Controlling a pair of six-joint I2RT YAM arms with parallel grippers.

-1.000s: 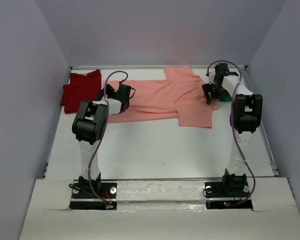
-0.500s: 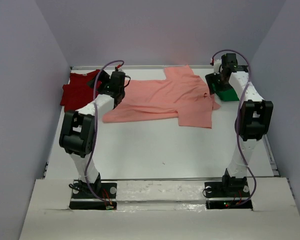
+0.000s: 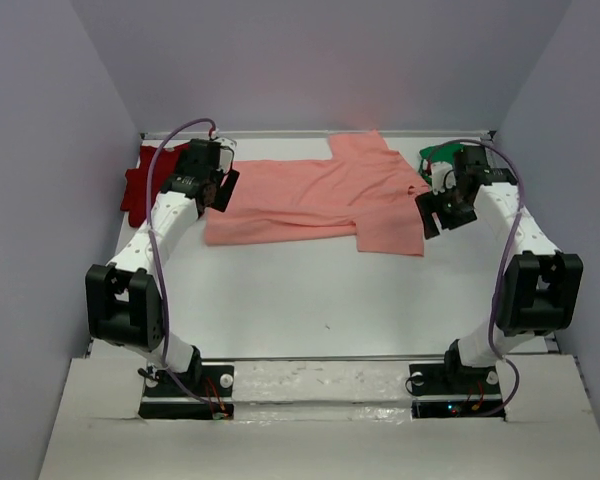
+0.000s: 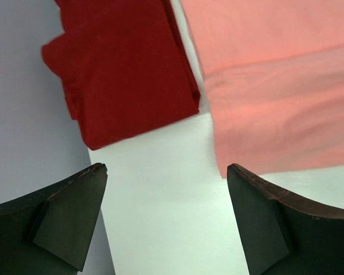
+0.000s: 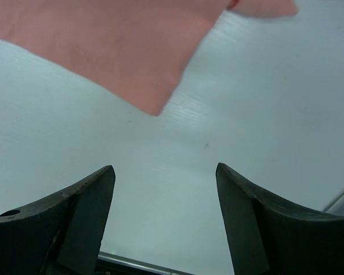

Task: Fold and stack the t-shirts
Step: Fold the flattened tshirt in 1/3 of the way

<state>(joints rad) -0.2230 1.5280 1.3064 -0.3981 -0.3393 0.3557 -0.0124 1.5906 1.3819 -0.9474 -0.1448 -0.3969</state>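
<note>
The near half of the bench (image 3: 310, 300) is seen bare and white. Further in, the left pincer (image 4: 166, 167) is held wide open with nothing in it, above the bench surface between the dark red t-shirt (image 3: 143, 182) and the left end of the salmon-pink t-shirt (image 3: 320, 195). The right pincer (image 5: 164, 167) is also held open and empty, over bare bench just beside the right corner of the salmon-pink t-shirt, which is spread flat across the far half. The dark red t-shirt is bunched in the far left corner. The bright green t-shirt (image 3: 438, 155) is placed in the far right corner, mostly hidden by the right arm.
</note>
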